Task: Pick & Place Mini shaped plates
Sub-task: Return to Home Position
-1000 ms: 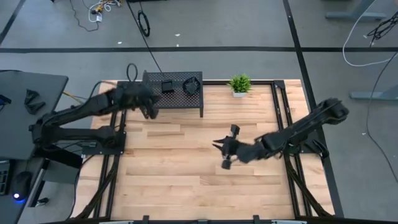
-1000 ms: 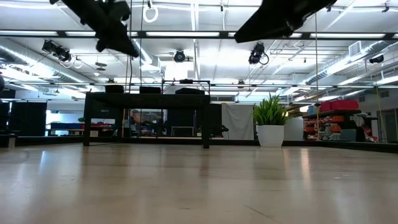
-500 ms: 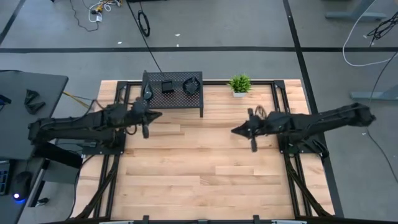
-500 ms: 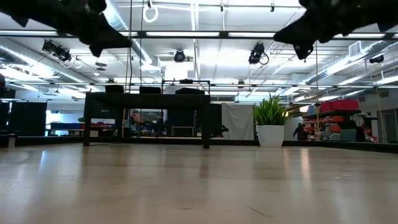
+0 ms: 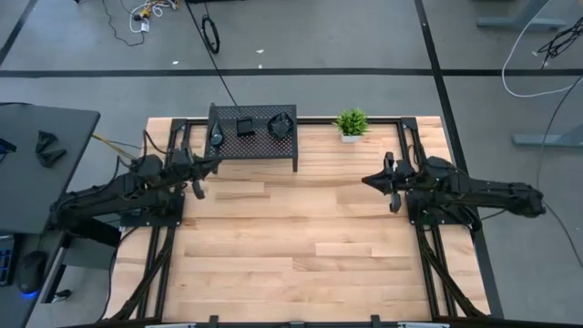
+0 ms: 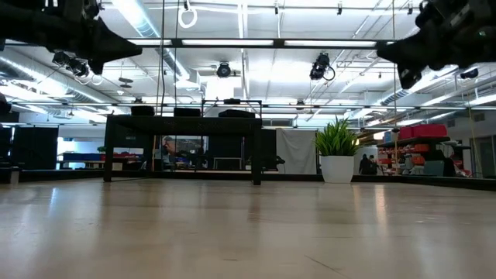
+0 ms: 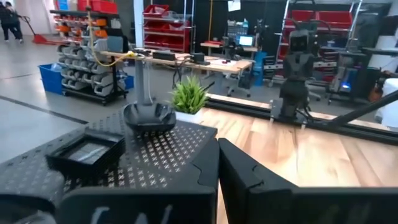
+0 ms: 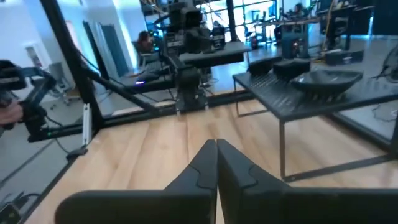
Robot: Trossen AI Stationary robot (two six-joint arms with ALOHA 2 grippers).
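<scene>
Three mini shaped plates lie on top of the black perforated rack (image 5: 253,135) at the table's far edge: a square plate (image 7: 87,152), a rounded plate (image 7: 149,117) and one at the rack's left end (image 5: 217,135). The right wrist view also shows the rounded plate (image 8: 326,81). My left gripper (image 5: 215,165) hovers shut and level at the table's left, just in front of the rack's left end, with nothing in it. Across the table, my right gripper (image 5: 367,180) hovers shut and level near the right edge, pointing at the middle, also with nothing in it.
A small green potted plant (image 5: 351,123) stands at the far edge, right of the rack. Black frame rails run along the left side (image 5: 168,246) and the right side (image 5: 428,255) of the table. Bare wood (image 5: 291,237) fills the middle and near part.
My right gripper has drawn back from the table's middle toward the right edge, rolled upright and shut with nothing in it. My left gripper has pulled back from the rack's left end toward the left edge and levelled out, staying shut.
</scene>
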